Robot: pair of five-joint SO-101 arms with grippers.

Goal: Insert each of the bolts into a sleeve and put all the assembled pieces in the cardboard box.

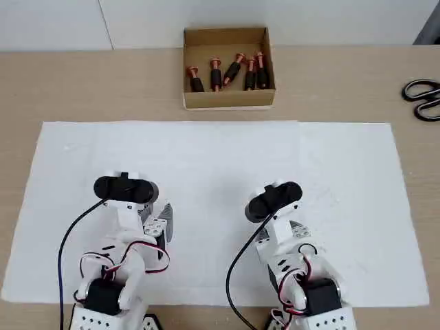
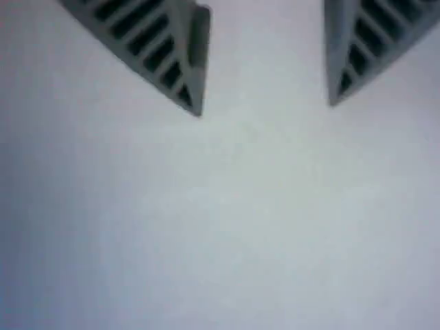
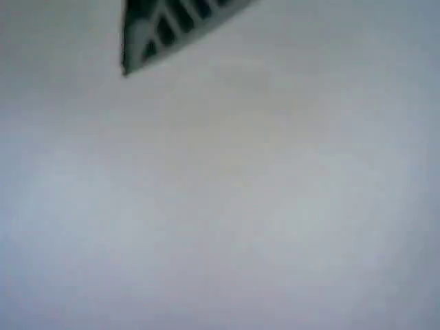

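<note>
Five assembled pieces, each a copper-coloured bolt seated in a black sleeve, lie inside the cardboard box. The box is open-topped and sits on the wooden counter at the far side, just beyond the far edge of the white paper sheet. The pieces lie in a rough row across the box floor, copper heads toward the far wall and black sleeves toward the near wall. The middle one is tilted relative to the rest. The two nearest the box's right wall are very close; cannot tell if they touch.

Two arms in the high view are both folded low over the near half of the paper, well apart from the box. One arm is over the paper's left part, the other arm right of the middle. The first is the left arm, the second the right; both wrist cameras look at plain white paper.

Left jaws: spread, two ribbed grey fingers with a wide gap and bare paper showing between them. Right jaws: one ribbed finger tip at the frame edge over paper; cannot tell whether spread or pressed together.

Black-handled scissors lie on the counter at its right edge, off the paper, well apart from box and arms. A black cable runs from each arm's wrist back toward its base.
</note>
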